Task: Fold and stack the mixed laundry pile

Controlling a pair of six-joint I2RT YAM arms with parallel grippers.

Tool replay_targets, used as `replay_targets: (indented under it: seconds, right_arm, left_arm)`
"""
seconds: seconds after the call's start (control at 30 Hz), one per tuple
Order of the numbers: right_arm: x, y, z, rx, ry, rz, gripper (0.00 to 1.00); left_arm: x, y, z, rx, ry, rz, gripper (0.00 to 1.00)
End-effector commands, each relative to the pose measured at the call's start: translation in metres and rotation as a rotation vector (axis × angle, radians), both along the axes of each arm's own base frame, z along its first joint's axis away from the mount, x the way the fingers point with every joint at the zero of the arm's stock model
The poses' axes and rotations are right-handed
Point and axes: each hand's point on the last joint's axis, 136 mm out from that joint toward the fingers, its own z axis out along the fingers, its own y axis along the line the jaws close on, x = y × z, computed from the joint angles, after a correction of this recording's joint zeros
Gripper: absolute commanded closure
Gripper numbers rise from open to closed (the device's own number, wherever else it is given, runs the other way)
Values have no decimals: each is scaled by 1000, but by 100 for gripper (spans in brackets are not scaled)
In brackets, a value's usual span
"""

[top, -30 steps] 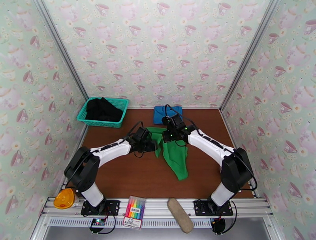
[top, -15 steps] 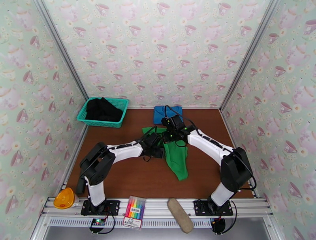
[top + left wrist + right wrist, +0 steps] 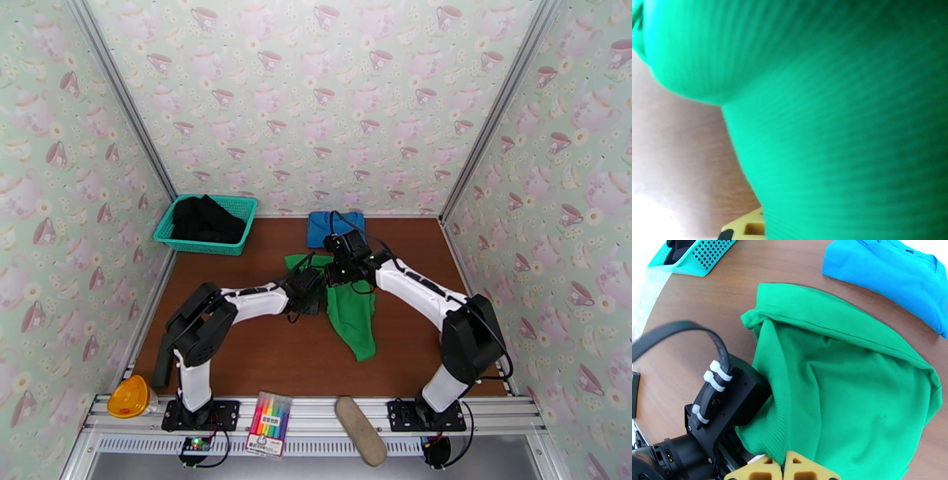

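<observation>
At mid-table, left gripper [image 3: 319, 287] and right gripper [image 3: 784, 470] each clamp the green garment [image 3: 853, 398].

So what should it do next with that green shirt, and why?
Probably draw both grips apart, spreading the green garment flat on the table. The left jaws and right jaws both look shut on it, and it lies bunched and creased.

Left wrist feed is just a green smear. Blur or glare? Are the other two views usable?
Left wrist: the green garment sits very close to the lens, out of focus, lower-left corner blown out white. Right wrist: sharp, wide-angle bending, top-left corner overexposed. Top external: evenly lit, sharp, usable.
</observation>
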Motion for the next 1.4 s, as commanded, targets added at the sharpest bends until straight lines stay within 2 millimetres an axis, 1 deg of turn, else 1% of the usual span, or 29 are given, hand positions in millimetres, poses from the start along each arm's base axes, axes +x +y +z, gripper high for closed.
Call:
replay_targets:
  seconds: [0.0,0.03,0.07,0.13,0.2,0.23,0.27,0.33,0.37,0.43,0.47,0.53,0.6,0.67,0.73,0.83,0.93,1.0,1.17,1.27,1.33,1.37]
  right_arm:
    - [-13,1,2,27,29,36,100]
    - [-17,3,-1,33,40,60,100]
    - [-21,5,-4,35,50,81,97]
    - [-31,7,-8,20,47,132,74]
    - [-39,5,-3,-14,-2,169,56]
    - [-43,2,3,-30,-42,188,48]
    - [-47,-1,10,-41,-77,205,42]
    - [-56,-13,24,-71,-148,233,32]
    - [-60,-20,30,-90,-180,245,30]
    - [-73,-34,38,-141,-244,308,25]
    - [-80,-39,39,-170,-269,355,23]
    - [-107,-48,26,-275,-315,552,24]
    - [-138,-59,6,-415,-336,772,24]
    - [-157,-65,-13,-531,-359,934,24]
    - [-177,-62,-30,-559,-366,1065,24]
    - [-197,-45,-53,-541,-391,1181,25]
    - [-204,-32,-73,-535,-382,1210,27]
    - [-202,-27,-85,-545,-357,1196,28]
    - [-191,-15,-104,-571,-343,1166,30]
    - [-193,-11,-113,-576,-335,1177,33]
    - [-193,-10,-120,-590,-322,1184,36]
    - [-193,-9,-123,-592,-320,1183,39]
  left_arm:
    - [9,38,30,172,-100,53,100]
    - [10,56,45,238,-124,78,100]
    - [11,72,60,304,-144,97,100]
    - [11,105,94,442,-177,122,100]
    - [12,136,122,563,-211,148,100]
    - [13,151,135,614,-227,168,100]
    - [14,162,144,646,-238,186,100]
    - [15,183,156,677,-253,230,100]
    - [15,189,158,677,-252,244,100]
    - [14,200,155,672,-245,271,100]
    - [13,202,153,671,-239,278,100]
    - [9,209,146,680,-223,297,100]
    - [7,211,141,688,-214,303,100]
    - [5,211,133,685,-201,296,100]
    - [3,210,125,675,-189,289,100]
    - [1,208,120,657,-184,284,100]
    - [0,208,119,654,-187,279,100]
    - [0,210,120,656,-194,281,100]
    - [-1,212,122,632,-202,289,100]
    - [-1,212,121,610,-204,292,100]
    - [0,212,121,598,-203,294,100]
    - [0,212,120,593,-202,296,100]
